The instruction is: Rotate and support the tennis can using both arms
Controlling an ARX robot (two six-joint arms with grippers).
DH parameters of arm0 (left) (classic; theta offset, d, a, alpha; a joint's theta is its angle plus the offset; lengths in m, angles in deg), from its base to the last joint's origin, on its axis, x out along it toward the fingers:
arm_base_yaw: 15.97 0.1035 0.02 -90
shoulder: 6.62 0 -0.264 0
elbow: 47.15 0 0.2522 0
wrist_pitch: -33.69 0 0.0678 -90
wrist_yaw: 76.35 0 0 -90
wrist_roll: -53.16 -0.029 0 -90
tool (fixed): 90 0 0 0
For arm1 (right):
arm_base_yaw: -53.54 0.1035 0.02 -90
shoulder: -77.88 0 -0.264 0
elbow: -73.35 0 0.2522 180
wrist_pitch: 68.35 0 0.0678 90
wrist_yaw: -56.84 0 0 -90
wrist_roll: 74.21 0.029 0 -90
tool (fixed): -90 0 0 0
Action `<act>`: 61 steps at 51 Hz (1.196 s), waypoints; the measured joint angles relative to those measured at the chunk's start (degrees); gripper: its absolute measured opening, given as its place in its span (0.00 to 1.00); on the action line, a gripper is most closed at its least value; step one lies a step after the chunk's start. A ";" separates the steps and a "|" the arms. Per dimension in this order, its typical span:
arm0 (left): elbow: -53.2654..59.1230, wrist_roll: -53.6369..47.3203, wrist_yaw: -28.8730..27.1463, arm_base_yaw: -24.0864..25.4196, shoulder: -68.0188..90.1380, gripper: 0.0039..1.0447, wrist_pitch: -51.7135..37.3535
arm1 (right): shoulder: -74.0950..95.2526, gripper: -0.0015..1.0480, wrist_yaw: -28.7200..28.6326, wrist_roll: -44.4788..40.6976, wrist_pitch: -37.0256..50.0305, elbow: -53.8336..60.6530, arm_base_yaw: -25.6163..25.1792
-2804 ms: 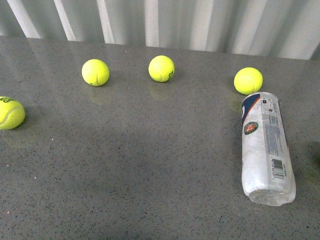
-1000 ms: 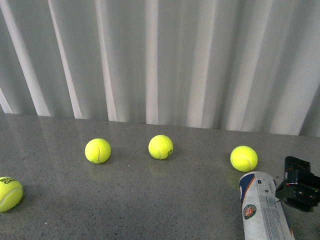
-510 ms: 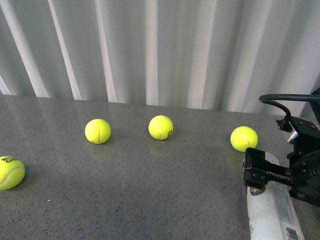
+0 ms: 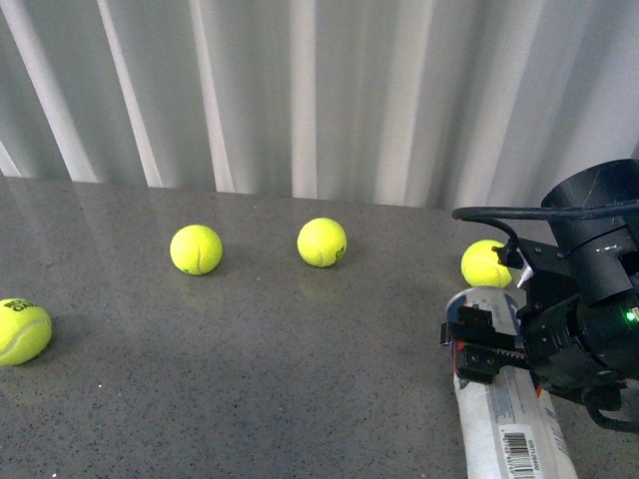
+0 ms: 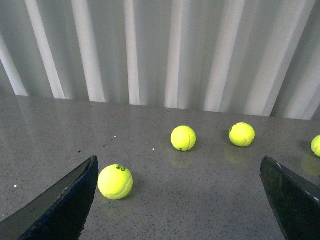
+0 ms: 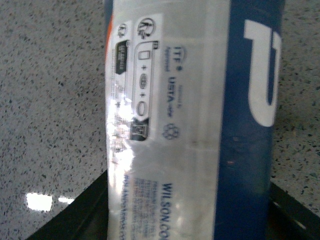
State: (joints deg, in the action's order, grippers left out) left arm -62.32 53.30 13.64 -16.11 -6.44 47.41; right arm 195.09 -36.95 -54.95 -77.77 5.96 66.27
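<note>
The tennis can (image 4: 509, 419), a clear tube with a navy label, lies on the grey table at the front right, its open metal-rimmed end lifted a little. My right gripper (image 4: 477, 347) is shut on the tennis can near that end; the black right arm (image 4: 589, 329) stands over it. In the right wrist view the can (image 6: 190, 125) fills the frame between the black fingers (image 6: 75, 220), its white W and printed label showing. My left gripper (image 5: 180, 200) is open and empty above the table, far from the can, with a tennis ball (image 5: 115, 182) beside one finger.
Several yellow-green tennis balls lie on the table: one at the far left (image 4: 22, 330), two mid-table (image 4: 196, 249) (image 4: 321, 241), one behind the can (image 4: 483, 263). A white pleated curtain (image 4: 300, 90) closes the back edge.
The right arm came in from the right and closed on the tennis can's upper end, lifting it slightly. The camera view tilted and shifted between frames.
</note>
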 joint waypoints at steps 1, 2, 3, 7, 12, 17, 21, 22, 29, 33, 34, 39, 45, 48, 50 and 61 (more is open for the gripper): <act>0.00 0.00 0.00 0.00 0.00 0.94 0.00 | -0.11 0.59 -0.44 -0.42 0.00 0.02 0.20; 0.00 0.00 0.00 0.00 0.00 0.94 0.00 | -0.22 0.57 -0.68 -0.68 0.00 0.04 0.28; 0.00 0.00 0.00 0.00 0.00 0.94 0.00 | -0.37 0.55 -1.09 -1.25 0.00 0.07 0.50; 0.00 0.00 0.00 0.00 0.00 0.94 0.00 | -1.42 0.49 -1.84 -3.15 0.00 0.13 1.11; 0.00 0.00 0.00 0.00 0.00 0.94 0.00 | -5.01 0.39 -3.15 -9.38 2.47 0.24 2.82; 0.00 0.00 0.00 0.00 0.00 0.94 0.00 | -9.97 0.30 -6.47 -20.74 7.28 -0.17 5.62; 0.00 0.00 0.00 0.00 0.00 0.94 0.00 | -12.87 0.25 -10.40 -30.93 7.52 -1.88 7.80; 0.00 0.00 0.02 0.00 0.00 0.94 0.00 | -13.20 0.24 -11.30 -32.72 7.41 -2.21 8.13; 0.00 0.00 0.00 0.00 0.00 0.94 0.00 | -13.42 0.16 -16.41 -54.03 0.74 -7.78 11.41; 0.00 0.00 0.00 0.00 0.00 0.94 0.00 | -11.06 0.12 -17.51 -64.39 -3.52 -10.91 12.61; 0.00 0.00 0.00 0.00 0.00 0.94 0.00 | -10.01 0.11 -17.86 -67.41 -4.98 -11.93 12.85; 0.00 0.00 0.00 0.00 0.00 0.94 0.00 | -3.65 0.08 -17.68 -79.97 -12.33 -16.46 13.22; 0.00 0.00 0.02 0.00 0.00 0.94 0.00 | 1.95 0.05 -13.70 -89.48 -12.31 -17.86 13.18; 0.00 0.00 0.00 0.00 0.00 0.94 0.00 | 5.29 0.05 -12.46 -93.55 -11.21 -18.25 13.18; 0.00 0.00 0.00 0.00 0.00 0.94 0.00 | 6.82 0.05 -12.39 -95.19 -11.26 -18.38 13.11; 0.00 0.00 0.00 0.00 0.00 0.94 0.00 | 11.32 0.05 -12.83 -96.32 -7.50 -21.22 12.90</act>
State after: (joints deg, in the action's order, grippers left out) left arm -62.32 53.30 13.64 -16.11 -6.44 47.41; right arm 206.41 -49.78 -151.27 -85.27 -15.26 79.17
